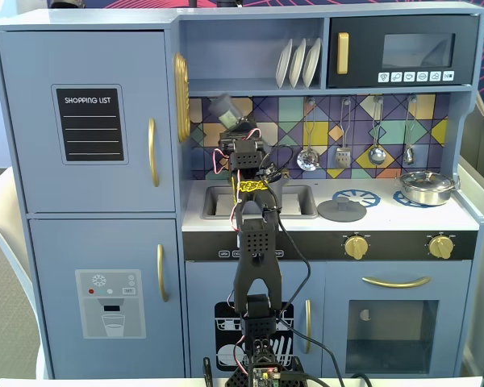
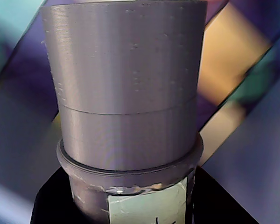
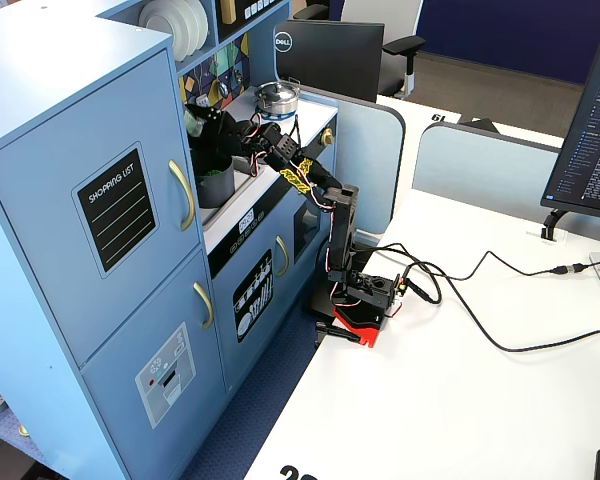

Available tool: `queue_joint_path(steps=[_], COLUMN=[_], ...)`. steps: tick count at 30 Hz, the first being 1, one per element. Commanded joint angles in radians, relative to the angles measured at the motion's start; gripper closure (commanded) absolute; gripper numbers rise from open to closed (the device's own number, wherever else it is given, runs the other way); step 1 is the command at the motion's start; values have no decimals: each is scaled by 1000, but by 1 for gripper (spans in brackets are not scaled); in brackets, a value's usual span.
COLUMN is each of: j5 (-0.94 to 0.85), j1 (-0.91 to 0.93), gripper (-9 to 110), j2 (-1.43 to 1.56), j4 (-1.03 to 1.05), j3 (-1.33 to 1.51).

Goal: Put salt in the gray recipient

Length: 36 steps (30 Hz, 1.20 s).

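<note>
Blue toy kitchen fills a fixed view, with a sink in its counter. Up above the sink, the gripper is closed around the salt, holding it tilted in the air. Another fixed view shows the gray recipient sitting on the counter, just under the gripper.
</note>
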Motion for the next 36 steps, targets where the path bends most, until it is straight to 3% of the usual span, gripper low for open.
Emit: queue_joint_path(steps=[1,6,10,13,16,23,28,33,36], j5=[46,31,-63,-89,-72,51,34,-207,-376], j1=[-2,-14,-26,-32,-23,25,17,-9,-5], gripper=[101,101,101,101,101,101,101,101,101], j2=[0,11,106,107,94,26,25,49,34], j4=[186,141,-199,-282,-239,163,109,-270,-249], j3=[-118,-92,107,114,91,-44,-37,58,20])
